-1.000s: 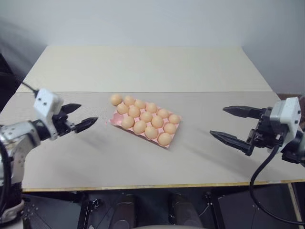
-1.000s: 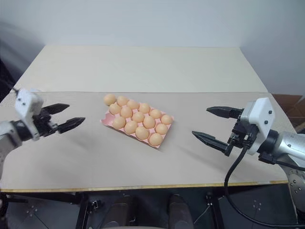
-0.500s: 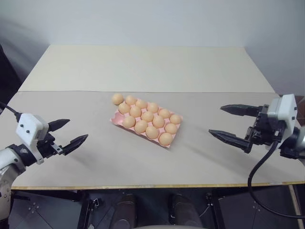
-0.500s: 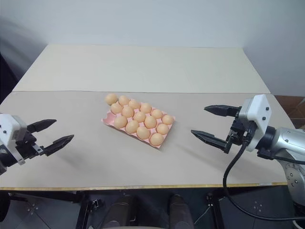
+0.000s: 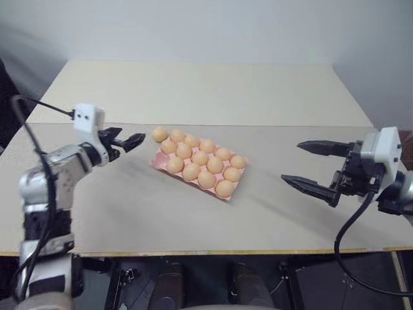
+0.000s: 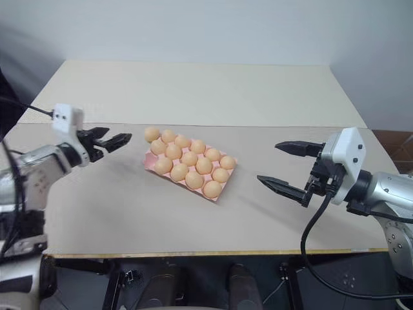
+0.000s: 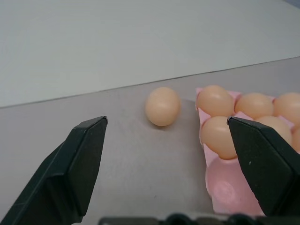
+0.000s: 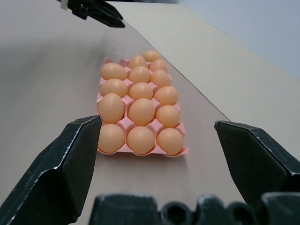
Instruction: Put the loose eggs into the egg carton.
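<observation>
One loose egg (image 5: 159,134), tan-orange, lies on the grey table top just past the far left corner of the pink egg carton (image 5: 157,162). Several eggs fill the carton's cups, and the corner cup (image 7: 225,190) nearest the left gripper is bare. My left gripper (image 5: 132,135) is open and level, a short way left of the loose egg and pointing at it. In the left wrist view the egg (image 7: 162,106) sits between the two fingers, farther out. My right gripper (image 5: 290,161) stands open to the right of the carton, well apart from it.
The table top is grey (image 5: 193,213) in its near half and beige (image 5: 193,90) beyond a seam behind the carton. A pale wall stands behind the table. A black cable (image 5: 345,226) hangs from my right wrist over the front edge.
My left gripper dipped toward the table's front left, then swung up and forward to just left of the loose egg. The right gripper, eggs and carton have not moved.
</observation>
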Available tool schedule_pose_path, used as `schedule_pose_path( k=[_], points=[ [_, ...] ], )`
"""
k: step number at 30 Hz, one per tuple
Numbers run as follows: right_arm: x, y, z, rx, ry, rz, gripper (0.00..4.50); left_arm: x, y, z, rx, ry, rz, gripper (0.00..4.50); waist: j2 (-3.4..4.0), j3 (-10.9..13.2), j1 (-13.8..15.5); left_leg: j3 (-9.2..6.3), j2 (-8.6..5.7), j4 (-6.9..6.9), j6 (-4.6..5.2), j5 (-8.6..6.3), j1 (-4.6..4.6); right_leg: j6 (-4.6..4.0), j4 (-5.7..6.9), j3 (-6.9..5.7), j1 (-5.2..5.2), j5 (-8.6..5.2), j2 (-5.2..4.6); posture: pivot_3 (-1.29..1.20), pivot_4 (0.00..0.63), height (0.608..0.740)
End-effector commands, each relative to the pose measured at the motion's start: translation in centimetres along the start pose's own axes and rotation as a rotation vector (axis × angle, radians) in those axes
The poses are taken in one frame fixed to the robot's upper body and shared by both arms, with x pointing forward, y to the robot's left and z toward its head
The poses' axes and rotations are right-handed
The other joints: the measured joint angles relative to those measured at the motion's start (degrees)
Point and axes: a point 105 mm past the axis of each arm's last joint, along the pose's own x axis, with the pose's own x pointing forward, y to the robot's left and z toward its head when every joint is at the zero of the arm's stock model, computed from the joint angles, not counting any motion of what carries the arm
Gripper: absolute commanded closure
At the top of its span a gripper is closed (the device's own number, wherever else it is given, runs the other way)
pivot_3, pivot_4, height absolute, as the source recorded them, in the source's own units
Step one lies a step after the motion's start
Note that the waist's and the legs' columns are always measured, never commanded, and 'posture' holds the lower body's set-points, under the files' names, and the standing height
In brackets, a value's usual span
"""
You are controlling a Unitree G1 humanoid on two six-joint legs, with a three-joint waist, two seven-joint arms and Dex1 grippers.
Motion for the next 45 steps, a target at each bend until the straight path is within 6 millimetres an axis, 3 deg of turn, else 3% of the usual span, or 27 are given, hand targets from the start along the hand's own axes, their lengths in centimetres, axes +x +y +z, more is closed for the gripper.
schedule_pose_path(
  k=[1,4,10,23,26,32,34,42,45],
  points=[
    [-0.4,0.2,1.1,-0.043,-0.03,-0.023,0.0,2.6,0.6,0.6,0.013,-0.004,0.036,0.04,-0.02,0.0,-0.2,-0.01,0.0,0.0,0.0,0.0,-0.06,-0.14,-0.01,-0.01,-0.05,0.09,0.01,0.0,0.15,0.74],
    [-0.4,0.3,1.1,-0.044,-0.031,-0.033,0.0,5.2,0.5,0.8,0.017,0.0,0.064,0.04,-0.06,0.0,-0.3,-0.04,-0.03,0.02,0.01,0.0,-0.11,-0.18,-0.01,-0.04,-0.04,0.13,-0.02,0.0,0.15,0.74],
    [-0.6,0.5,1.1,-0.044,-0.032,-0.048,0.0,7.9,0.1,1.1,0.038,0.005,0.097,0.04,-0.08,0.0,-0.4,-0.02,-0.03,0.02,0.01,0.0,-0.12,-0.11,-0.05,-0.04,-0.06,0.15,-0.02,0.0,0.15,0.74],
    [-0.7,0.5,1.3,-0.05,-0.037,-0.064,0.0,9.9,-0.5,-1.1,0.093,0.115,0.177,0.04,-0.11,0.1,-0.4,-0.03,-0.05,0.03,0.0,0.0,-0.15,0.02,-0.04,-0.05,-0.06,0.13,-0.06,0.0,0.15,0.74],
    [-0.6,0.5,1.4,-0.053,-0.04,-0.063,0.0,9.9,-0.5,-1.4,0.106,0.136,0.187,0.65,-0.11,0.1,-0.4,-0.03,-0.05,0.03,0.0,0.0,-0.15,0.02,-0.04,-0.05,-0.06,0.13,-0.06,0.0,0.15,0.74],
    [-0.4,0.4,1.7,-0.056,-0.055,-0.065,0.0,9.9,-0.5,-1.5,0.107,0.141,0.182,2.51,-0.11,0.1,-0.4,-0.03,-0.05,0.03,0.0,0.0,-0.15,0.03,-0.02,-0.06,-0.06,0.13,-0.06,0.0,0.15,0.74],
    [-0.3,0.4,1.6,-0.055,-0.055,-0.063,0.0,9.9,-0.3,-1.3,0.106,0.132,0.196,2.89,-0.11,0.1,-0.4,-0.03,-0.05,0.04,0.0,0.0,-0.14,0.03,-0.02,-0.05,-0.06,0.13,-0.06,0.0,0.15,0.74],
    [-0.2,0.3,1.5,-0.05,-0.055,-0.052,0.0,9.1,0.8,-1.0,0.105,0.122,0.216,2.97,-0.11,0.1,-0.4,-0.03,-0.05,0.04,0.0,0.0,-0.15,0.02,-0.02,-0.06,-0.06,0.15,-0.06,0.0,0.15,0.74],
    [-0.1,0.3,1.5,-0.048,-0.057,-0.049,0.0,8.5,1.5,0.2,0.125,0.09,0.205,2.97,-0.12,0.1,-0.5,-0.02,-0.05,0.04,0.0,0.0,-0.14,0.02,-0.02,-0.05,-0.07,0.15,-0.05,0.0,0.15,0.74]
  ],
)
